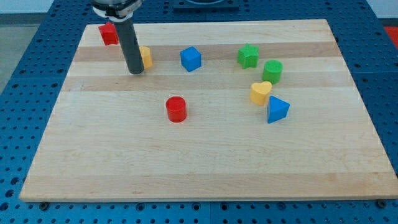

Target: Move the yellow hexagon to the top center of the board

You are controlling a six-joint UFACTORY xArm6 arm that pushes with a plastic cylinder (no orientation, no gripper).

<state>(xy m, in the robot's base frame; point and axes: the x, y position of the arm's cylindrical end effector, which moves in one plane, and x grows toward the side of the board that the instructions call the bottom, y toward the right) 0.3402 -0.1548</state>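
The yellow hexagon [146,56] sits near the view's top left of the wooden board [205,162], partly hidden behind my rod. My tip [135,71] rests on the board right against the hexagon's left side, slightly below it. A blue cube [191,58] lies to the hexagon's right.
A red block [109,33] sits at the top left corner. A red cylinder [176,109] is near the middle. On the right are a green star [248,56], a green cylinder [272,71], a yellow heart [260,93] and a blue triangular block [277,109].
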